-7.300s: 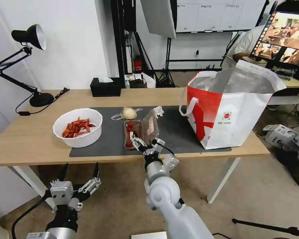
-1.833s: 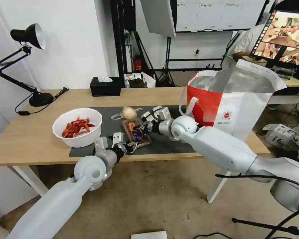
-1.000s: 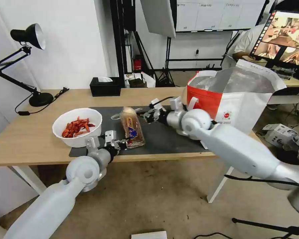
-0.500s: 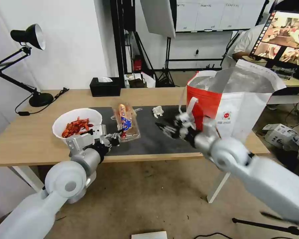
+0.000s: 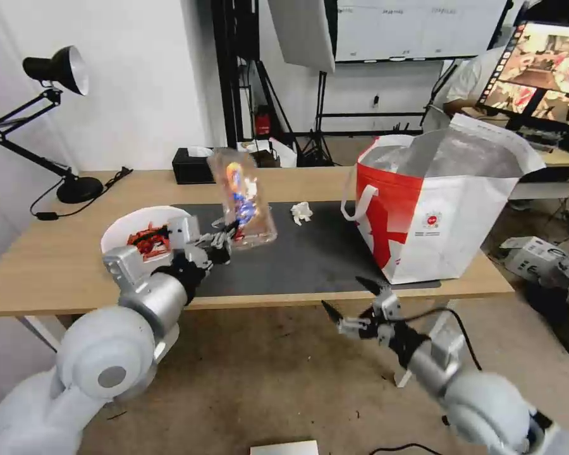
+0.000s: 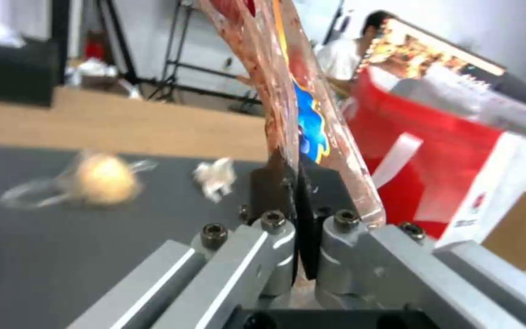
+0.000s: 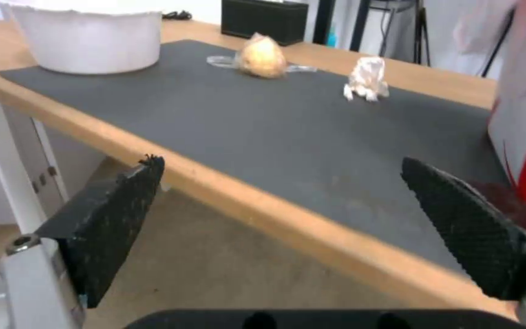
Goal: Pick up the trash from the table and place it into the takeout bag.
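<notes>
The left pincer (image 5: 224, 243) has lifted the clamshell tray (image 5: 243, 199) clear; the right pincer (image 5: 354, 306) drew back from the table (image 5: 57, 265).

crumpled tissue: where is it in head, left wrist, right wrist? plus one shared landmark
Head: tissue on the mat, between the lifted tray and the bag.
Left wrist: tissue on the mat beside the left gripper, which is clamped on the tray.
Right wrist: tissue on the mat's far side.
Shared landmark: the wrapped lump.
</notes>
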You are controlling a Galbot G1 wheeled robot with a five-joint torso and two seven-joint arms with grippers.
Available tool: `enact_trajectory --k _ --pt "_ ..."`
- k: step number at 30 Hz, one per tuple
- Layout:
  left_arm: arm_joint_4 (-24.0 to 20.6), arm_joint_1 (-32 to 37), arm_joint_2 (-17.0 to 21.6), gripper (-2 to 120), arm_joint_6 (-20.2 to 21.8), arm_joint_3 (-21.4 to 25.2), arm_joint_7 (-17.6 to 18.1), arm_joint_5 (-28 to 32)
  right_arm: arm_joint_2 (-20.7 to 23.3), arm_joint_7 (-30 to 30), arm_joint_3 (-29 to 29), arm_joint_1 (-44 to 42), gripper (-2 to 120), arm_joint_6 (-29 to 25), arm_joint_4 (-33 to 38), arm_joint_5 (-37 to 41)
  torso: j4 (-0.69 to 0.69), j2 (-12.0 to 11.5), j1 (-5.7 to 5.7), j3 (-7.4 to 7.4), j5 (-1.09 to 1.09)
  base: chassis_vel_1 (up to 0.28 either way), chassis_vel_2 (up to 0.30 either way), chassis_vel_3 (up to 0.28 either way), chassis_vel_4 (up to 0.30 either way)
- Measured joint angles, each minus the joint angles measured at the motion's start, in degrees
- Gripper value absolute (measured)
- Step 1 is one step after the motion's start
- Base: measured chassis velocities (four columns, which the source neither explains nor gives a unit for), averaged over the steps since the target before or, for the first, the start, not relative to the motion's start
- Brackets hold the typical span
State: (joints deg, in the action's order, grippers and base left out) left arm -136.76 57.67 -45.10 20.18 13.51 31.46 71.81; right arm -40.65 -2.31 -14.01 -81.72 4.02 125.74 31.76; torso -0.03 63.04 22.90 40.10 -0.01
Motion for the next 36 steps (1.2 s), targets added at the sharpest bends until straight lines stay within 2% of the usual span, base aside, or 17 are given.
enact_trajectory --k 2,5,6,9,10,13,14,15,17,18,20,22,25,29,32,34,36 --pt "0.0 -1.4 0.0 0 0.1 -0.8 0.0 0.4 -0.5 0.1 -0.8 -1.4 100 -0.4 0.3 -0.8 0.01 0.0 0.00 0.00 0.00 0.000 0.000 0.000 0.000" --pt "2.3 -12.0 -0.3 0 0.6 -7.5 0.7 2.0 -3.8 1.4 -4.8 -9.6 100 -1.9 1.7 -5.1 0.02 0.0 0.00 0.00 -0.01 0.000 0.000 0.000 0.000" --pt "2.3 -12.0 -0.3 0 0.6 -7.5 0.7 2.0 -3.8 1.4 -4.8 -9.6 100 -1.9 1.7 -5.1 0.02 0.0 0.00 0.00 -0.01 0.000 0.000 0.000 0.000" --pt "6.6 -24.0 -2.9 0 0.9 -16.9 2.2 3.3 -6.9 2.0 -6.1 -13.3 100 -2.5 2.3 -7.8 0.02 0.0 0.01 0.01 0.01 0.000 0.000 0.000 0.000" --pt "6.6 -24.0 -2.9 0 0.9 -16.9 2.2 3.3 -6.9 2.0 -6.1 -13.3 100 -2.5 2.3 -7.8 0.02 0.0 0.01 0.01 0.01 0.000 0.000 0.000 0.000" --pt "14.9 -40.4 -9.9 0 0.9 -28.6 5.2 4.6 -9.7 2.3 -6.9 -15.1 100 -2.6 2.5 -9.5 0.03 0.0 0.02 0.01 0.03 0.000 0.000 0.000 0.000" --pt "14.9 -40.4 -9.9 0 0.9 -28.6 5.2 4.6 -9.7 2.3 -6.9 -15.1 100 -2.6 2.5 -9.5 0.03 0.0 0.02 0.01 0.03 0.000 0.000 0.000 0.000" --pt "18.7 -45.7 -14.0 0 0.9 -32.0 6.0 4.5 -10.4 2.5 -7.3 -15.7 100 -2.7 2.6 -10.0 0.02 0.0 0.02 0.01 0.03 0.000 0.000 0.000 0.000" --pt "23.1 -51.3 -18.7 0 0.9 -35.7 6.7 3.2 -11.4 3.3 -8.4 -16.8 100 -2.7 3.1 -10.5 0.00 0.0 0.03 0.02 0.03 0.000 0.000 0.000 0.000" --pt "23.1 -51.3 -18.7 0 0.9 -35.7 6.7 3.2 -11.4 3.3 -8.4 -16.8 100 -2.7 3.1 -10.5 0.00 0.0 0.03 0.02 0.03 0.000 0.000 0.000 0.000" --pt "28.8 -56.9 -23.5 0 0.9 -39.9 6.7 -1.4 -12.3 3.8 -9.2 -17.3 100 -2.7 3.3 -10.9 0.01 0.0 0.02 0.01 0.02 0.000 0.000 0.000 0.000" --pt "31.0 -58.5 -25.0 0 0.7 -41.2 6.6 -3.0 -12.5 3.9 -9.2 -17.3 100 -2.7 3.3 -10.9 0.02 0.0 0.02 0.01 0.02 0.000 0.000 0.000 0.000" --pt "38.3 -62.4 -29.7 0 0.4 -44.4 5.0 -8.0 -13.4 4.0 -8.2 -16.5 100 -2.7 3.1 -10.9 0.02 0.0 0.03 0.02 0.03 0.000 0.000 0.000 0.000" --pt "41.6 -63.7 -32.1 0 0.4 -45.6 3.6 -10.4 -13.6 4.0 -7.9 -16.3 100 -2.7 3.0 -10.9 0.02 0.0 0.02 0.01 0.03 0.000 0.000 0.000 0.000" --pt "45.3 -64.5 -34.6 0 0.4 -47.0 1.5 -14.7 -13.9 4.0 -8.0 -16.2 100 -2.8 3.1 -10.8 0.03 0.0 0.02 0.02 0.02 0.000 0.000 0.000 0.000" --pt "48.8 -65.1 -37.7 0 0.5 -48.9 -0.8 -20.3 -14.6 4.2 -8.8 -16.5 100 -2.8 3.2 -10.7 0.02 0.0 0.02 0.01 0.02 0.000 0.000 0.000 0.000" --pt "49.5 -65.2 -38.4 0 1.0 -49.8 -1.6 -21.8 -14.8 4.3 -9.0 -16.6 100 -2.9 3.2 -10.7 0.01 0.0 0.02 0.01 0.02 0.000 0.000 0.000 0.000"
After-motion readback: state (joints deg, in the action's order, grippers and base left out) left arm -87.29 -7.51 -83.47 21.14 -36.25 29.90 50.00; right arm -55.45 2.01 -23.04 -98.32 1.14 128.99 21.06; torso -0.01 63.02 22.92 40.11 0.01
